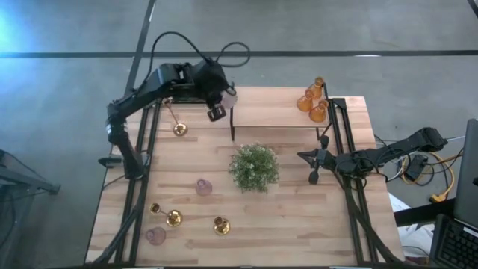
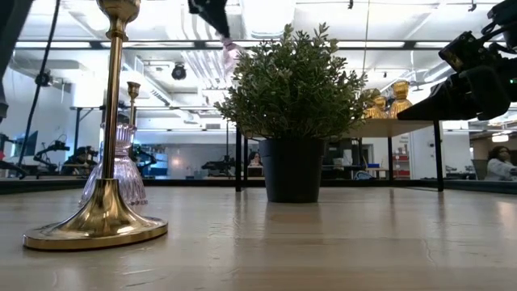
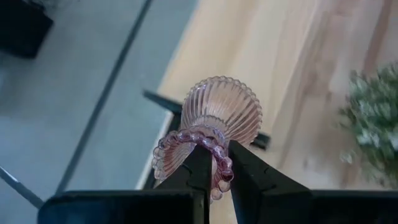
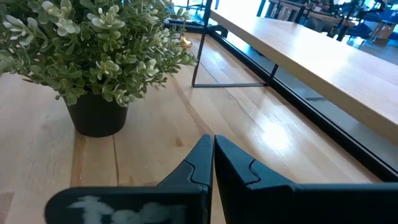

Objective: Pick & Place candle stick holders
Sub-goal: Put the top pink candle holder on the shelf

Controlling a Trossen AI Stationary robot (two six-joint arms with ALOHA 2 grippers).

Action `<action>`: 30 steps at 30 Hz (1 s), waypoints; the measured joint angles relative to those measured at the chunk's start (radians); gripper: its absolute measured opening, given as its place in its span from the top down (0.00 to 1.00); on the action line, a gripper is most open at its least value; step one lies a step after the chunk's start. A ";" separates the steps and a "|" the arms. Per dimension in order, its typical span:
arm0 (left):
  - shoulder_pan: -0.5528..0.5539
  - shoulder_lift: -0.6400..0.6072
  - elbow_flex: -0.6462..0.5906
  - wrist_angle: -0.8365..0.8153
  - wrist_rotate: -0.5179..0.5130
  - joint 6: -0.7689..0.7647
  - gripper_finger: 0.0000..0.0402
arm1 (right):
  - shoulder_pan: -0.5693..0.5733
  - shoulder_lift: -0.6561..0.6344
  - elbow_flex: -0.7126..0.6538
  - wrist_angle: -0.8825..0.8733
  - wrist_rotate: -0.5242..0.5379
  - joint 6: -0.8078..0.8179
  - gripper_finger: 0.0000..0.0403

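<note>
Pink glass holder (image 3: 214,118) was pinched by its beaded rim in the left gripper (image 3: 221,171), carried aloft just beyond the raised shelf's (image 1: 276,108) far-left corner. Right gripper (image 4: 212,163) was parked closed, below that shelf's right end. Holder should be lowered upright onto the shelf, clear of the amber holders (image 1: 312,99), and released only once seated.

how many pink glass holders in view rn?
3. One pink glass holder is held in the left gripper near the shelf's left end. One stands left of the plant. One sits at the near-left corner.
</note>
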 joint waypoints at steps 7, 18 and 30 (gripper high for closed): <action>0.058 0.109 0.101 0.005 0.008 0.114 0.91 | 0.000 0.000 0.000 0.001 0.000 0.000 0.98; 0.095 0.190 0.094 -0.010 -0.080 0.191 0.91 | 0.000 0.000 0.000 0.000 0.000 -0.007 0.98; 0.069 0.139 0.140 0.064 0.035 0.152 0.91 | 0.000 -0.001 0.000 0.005 -0.003 0.070 0.98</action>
